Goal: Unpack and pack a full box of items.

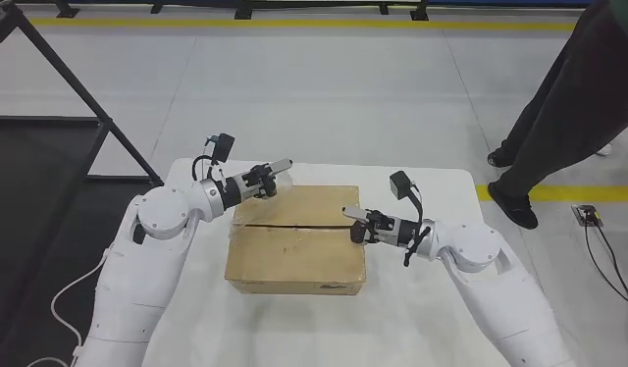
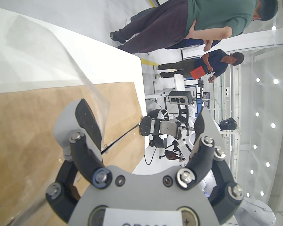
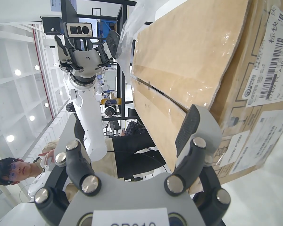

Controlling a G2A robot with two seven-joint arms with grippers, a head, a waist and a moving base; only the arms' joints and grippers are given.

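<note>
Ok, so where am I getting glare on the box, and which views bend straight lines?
Right wrist view: bright glints on the clear tape over the cardboard box seam, and the shelving behind bows. Left wrist view: the table edge curves and the ceiling lamps flare into blobs. Top view: even light, no glint on the cardboard box, lines nearly straight.
</note>
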